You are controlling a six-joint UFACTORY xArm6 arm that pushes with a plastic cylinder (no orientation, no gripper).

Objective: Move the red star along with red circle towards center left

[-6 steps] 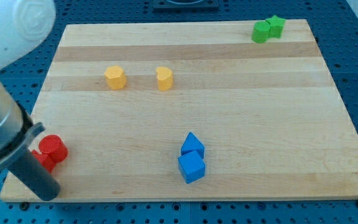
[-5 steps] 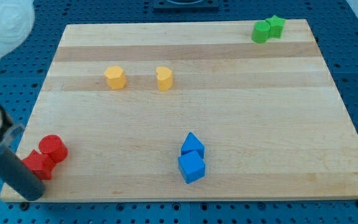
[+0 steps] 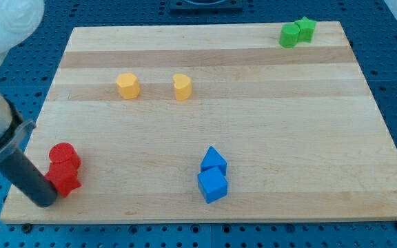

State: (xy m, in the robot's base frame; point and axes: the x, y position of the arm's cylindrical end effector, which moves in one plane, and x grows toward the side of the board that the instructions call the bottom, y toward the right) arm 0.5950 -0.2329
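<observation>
The wooden table (image 3: 205,117) is wide and smooth, and from where I stand the two red pieces sit close to its bottom-left corner, touching each other. The red circle (image 3: 64,156) is the one further up the table; the red star (image 3: 65,178) lies just below it, nearer the bottom edge.

Both look like small, rigid, light blocks that should slide easily over the wood. Pushed off-centre they would likely spin or separate. I'd judge the best place to press is the star's lower face, so the star shoves the circle ahead of it toward the middle of the left edge.

The arm comes in from the upper left, a thick grey body slanting down into the dark rod. My tip (image 3: 45,200) rests at the star's lower-left side, touching or nearly touching it. There is no hand to open or close, only this rod.

Elsewhere: two yellow blocks (image 3: 127,85), two blue blocks (image 3: 213,175), two green blocks (image 3: 297,32).
</observation>
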